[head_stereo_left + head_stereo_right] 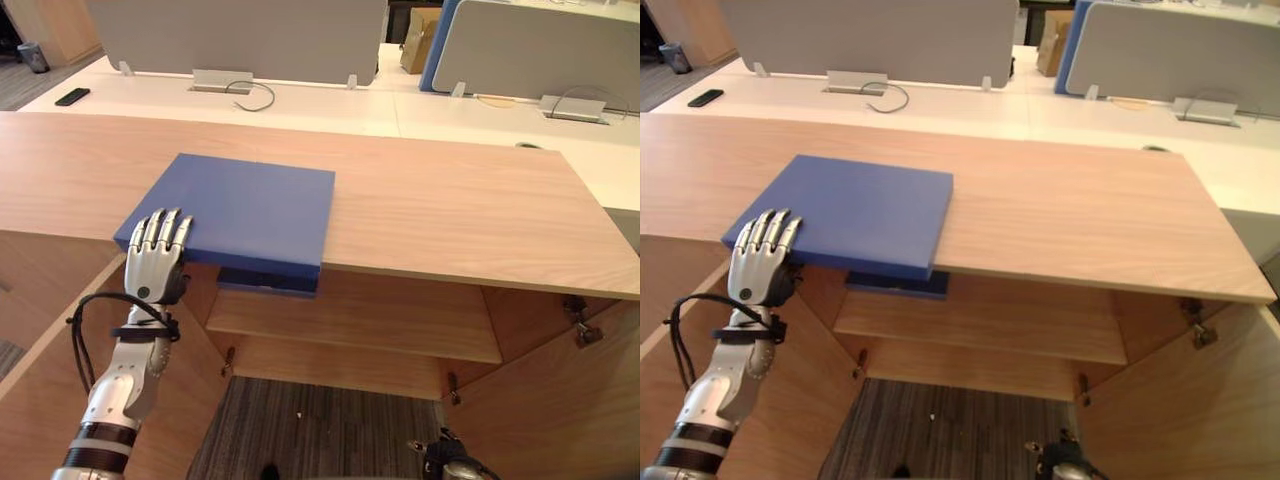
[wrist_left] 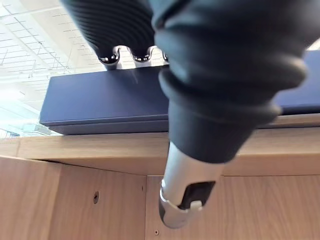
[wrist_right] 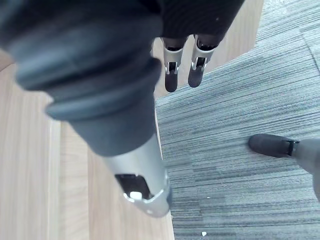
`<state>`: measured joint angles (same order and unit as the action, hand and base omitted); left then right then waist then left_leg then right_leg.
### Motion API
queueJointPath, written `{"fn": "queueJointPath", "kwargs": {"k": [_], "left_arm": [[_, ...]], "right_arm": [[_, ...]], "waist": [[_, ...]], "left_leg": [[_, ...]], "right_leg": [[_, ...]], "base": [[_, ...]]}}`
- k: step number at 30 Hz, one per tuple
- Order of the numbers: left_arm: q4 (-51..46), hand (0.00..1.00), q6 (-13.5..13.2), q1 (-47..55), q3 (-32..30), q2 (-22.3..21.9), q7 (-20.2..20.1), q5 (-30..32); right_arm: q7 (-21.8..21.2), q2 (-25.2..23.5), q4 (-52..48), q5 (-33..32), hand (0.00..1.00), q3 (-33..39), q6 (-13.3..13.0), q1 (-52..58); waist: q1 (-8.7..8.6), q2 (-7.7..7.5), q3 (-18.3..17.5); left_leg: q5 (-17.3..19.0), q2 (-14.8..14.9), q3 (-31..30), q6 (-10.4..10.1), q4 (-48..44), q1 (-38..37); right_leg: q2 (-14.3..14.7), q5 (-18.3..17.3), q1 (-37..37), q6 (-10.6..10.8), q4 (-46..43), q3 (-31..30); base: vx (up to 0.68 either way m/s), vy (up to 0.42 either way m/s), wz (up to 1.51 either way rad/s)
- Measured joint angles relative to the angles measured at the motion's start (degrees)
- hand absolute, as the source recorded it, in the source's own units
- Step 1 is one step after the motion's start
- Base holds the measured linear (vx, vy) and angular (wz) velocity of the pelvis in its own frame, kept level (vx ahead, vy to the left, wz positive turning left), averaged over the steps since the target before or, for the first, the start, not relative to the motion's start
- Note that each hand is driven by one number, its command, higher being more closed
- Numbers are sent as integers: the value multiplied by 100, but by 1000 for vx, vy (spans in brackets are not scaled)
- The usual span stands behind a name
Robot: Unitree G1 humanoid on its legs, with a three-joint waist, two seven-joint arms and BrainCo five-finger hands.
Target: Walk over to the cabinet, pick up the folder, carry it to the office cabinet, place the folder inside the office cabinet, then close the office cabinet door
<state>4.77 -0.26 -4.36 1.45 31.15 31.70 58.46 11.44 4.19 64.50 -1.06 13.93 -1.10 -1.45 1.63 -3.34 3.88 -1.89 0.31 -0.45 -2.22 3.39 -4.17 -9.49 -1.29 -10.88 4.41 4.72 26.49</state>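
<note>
I am laying my left hand (image 1: pixel 158 245), fingers flat and uncurled, on the folder (image 1: pixel 250 210) at centre-left of the bench (image 1: pixel 450 200). My right hand (image 3: pixel 142 165) is hanging loose. Lifting, carrying, placing and door-closing are all remaining.

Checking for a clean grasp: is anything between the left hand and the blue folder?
Nothing: the left eye view shows the left hand with fingers flat on the near left corner of the folder, which lies on the cabinet top.
</note>
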Motion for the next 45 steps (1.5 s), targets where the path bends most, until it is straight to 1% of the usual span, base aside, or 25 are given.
{"fn": "queueJointPath", "kwargs": {"k": [4, 7, 11, 14, 15, 18, 20, 24, 35, 38, 40, 41, 42, 43, 44, 45], "left_arm": [[41, 0, 74, -160, 201, -99, 68, 2], [154, 0, 78, -355, 432, -167, 197, 2], [298, 0, 81, -500, 639, -183, 279, 2], [477, 0, 83, -616, 697, -235, 300, 2], [545, 100, 99, -641, 720, -278, 314, 2], [728, 100, 136, -741, 834, -306, 366, 6], [845, 100, 201, -905, 849, -341, 371, 28], [1010, 100, 248, -957, 897, -371, 454, 53], [1129, 100, 314, -1028, 944, -390, 479, 51], [811, 100, 354, -854, 942, -393, 420, 35], [401, 100, 361, -621, 946, -426, 354, 18], [-43, 100, 333, -395, 994, -482, 303, -21], [-236, 100, 304, -314, 1081, -501, 287, -43], [-499, 100, 223, -220, 1251, -536, 277, -63], [-805, 100, 87, -116, 1495, -599, 252, -66], [-1013, 100, -110, -56, 1752, -675, 237, -77]], "right_arm": [[0, 0, -9, 0, 0, -10, 0, -2], [3, 1, -8, 0, 0, -50, 0, -1], [4, -1, -8, -1, 0, -62, 0, -9], [6, 7, -7, -2, 0, -211, 0, -10], [6, 7, -6, -2, 0, -230, 1, -10], [7, 8, -5, -2, 0, -230, 1, -12], [8, 8, 0, -2, 0, -258, 2, -15], [14, 13, 27, -1, 0, -278, 7, -20], [29, 12, 51, -1, 0, -279, 37, -69], [29, 10, 83, -1, 0, -279, 57, -68], [29, 8, 110, -1, 0, -279, 78, -59], [30, 5, 122, -1, 0, -279, 95, -55], [30, 4, 132, -1, 0, -279, 98, -55], [30, -1, 141, 0, 0, -280, 101, -57], [30, -16, 142, 0, 0, -281, 102, -64], [30, -33, 144, 0, 0, -282, 103, -65]], "waist": [[-53, 0, -1], [-84, 1, -2], [-110, 7, -10], [-114, 13, -19], [-116, 26, -30], [-133, 60, -60], [-154, 67, -67], [-200, 77, -86], [-237, 76, -112], [-238, 76, -112], [-236, 77, -112], [-231, 76, -111], [-226, 76, -112], [-219, 75, -113], [-225, 75, -112], [-231, 76, -112]], "left_leg": [[7, 0, 12, 10, 0, -3], [9, -2, 33, 14, -1, -18], [8, -8, 49, 15, -9, -30], [0, -8, 70, 25, -15, -47], [-1, -9, 87, 28, -14, -67], [-17, -14, 105, 45, -13, -83], [-31, -14, 104, 54, -11, -83], [-90, -14, 101, 47, 38, -85], [-133, -18, 106, 54, 60, -84], [-135, -26, 106, 56, 71, -79], [-136, -42, 106, 58, 85, -77], [-136, -61, 103, 61, 92, -74], [-136, -69, 103, 61, 92, -74], [-136, -82, 102, 63, 92, -74], [-134, -94, 105, 65, 92, -75], [-133, -97, 108, 69, 93, -76]], "right_leg": [[-2, 9, 0, -12, 1, -5], [-6, 36, -3, -48, 2, -26], [-15, 69, -8, -36, 4, -42], [-19, 92, -11, -16, 6, -70], [-21, 100, -20, -17, 7, -91], [-28, 128, -23, 18, 10, -120], [-28, 140, -21, 37, 24, -127], [-29, 171, 0, 86, 35, -133], [-34, 202, 14, 100, 36, -149], [-42, 203, 25, 101, 36, -148], [-56, 203, 33, 101, 35, -146], [-73, 204, 37, 101, 31, -142], [-81, 204, 36, 100, 28, -140], [-94, 205, 34, 99, 14, -138], [-107, 208, 34, 95, 11, -139], [-110, 212, 34, 89, 10, -140]], "base": [[0, 0, 0], [-28, 24, -4], [-41, 23, -3], [-50, 21, -5], [-49, 21, -8], [-51, 23, -5], [-63, 22, -1], [-43, 15, 0], [-14, 5, 0], [0, 0, 0], [0, 0, 0], [0, 0, 0], [0, 0, 0], [0, 0, 0], [0, 0, 0], [0, 0, 0]]}}
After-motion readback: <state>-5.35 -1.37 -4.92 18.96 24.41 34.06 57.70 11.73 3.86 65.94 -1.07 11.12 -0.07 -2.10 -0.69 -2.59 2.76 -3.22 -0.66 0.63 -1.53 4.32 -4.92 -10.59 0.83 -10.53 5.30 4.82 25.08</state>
